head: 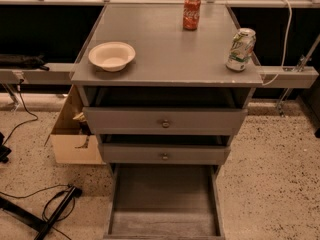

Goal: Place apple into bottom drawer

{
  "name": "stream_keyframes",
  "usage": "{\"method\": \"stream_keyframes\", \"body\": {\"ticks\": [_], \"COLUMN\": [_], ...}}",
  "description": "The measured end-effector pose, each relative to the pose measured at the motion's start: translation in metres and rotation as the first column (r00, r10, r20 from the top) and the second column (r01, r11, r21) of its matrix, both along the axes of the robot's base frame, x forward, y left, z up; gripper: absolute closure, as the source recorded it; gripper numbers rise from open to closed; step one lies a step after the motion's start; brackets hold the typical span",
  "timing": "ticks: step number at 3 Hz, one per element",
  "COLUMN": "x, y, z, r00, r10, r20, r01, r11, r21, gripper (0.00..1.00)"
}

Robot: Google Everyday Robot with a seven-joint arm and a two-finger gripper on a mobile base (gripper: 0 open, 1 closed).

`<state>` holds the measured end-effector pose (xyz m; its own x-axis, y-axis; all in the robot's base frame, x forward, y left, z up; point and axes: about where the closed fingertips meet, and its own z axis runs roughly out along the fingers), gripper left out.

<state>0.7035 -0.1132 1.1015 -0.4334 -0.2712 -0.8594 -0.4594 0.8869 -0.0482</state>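
- Looking down at grey cabinet (170, 49), drawer fronts toward camera.
- Found bottom drawer (162, 201) pulled well out, worn pale floor exposed.
- Saw middle drawer (200, 154) and top drawer (125, 120) above it, round knob on each.
- Logged on cabinet top: white bowl (112, 55) front-left, red cola can (191, 12) at back, green-white soda can (240, 49) at right edge, all well apart.
- Noted cardboard box (70, 144) on floor beside cabinet's left side.
- Caught no sight of gripper, out of frame; could not tell open or closed.
- Spotted no apple in view; location unknown.

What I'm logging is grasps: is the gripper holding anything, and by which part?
Yes, a yellow-orange object, but by which part I cannot tell: the gripper is out of view; no apple shows in the bottom drawer.
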Motion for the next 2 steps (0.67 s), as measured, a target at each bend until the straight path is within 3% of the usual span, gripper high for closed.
{"method": "stream_keyframes", "body": {"ticks": [1, 2], "x": [-0.099, -0.167], "y": [0.025, 0.064], "z": [0.042, 0.022], "r00": [0.9987, 0.9907], "r10": [0.037, 0.134], "r20": [0.033, 0.023], "r01": [-0.041, -0.136], "r11": [0.993, 0.980], "r21": [0.113, 0.142], "gripper": [1.00, 1.00]}}
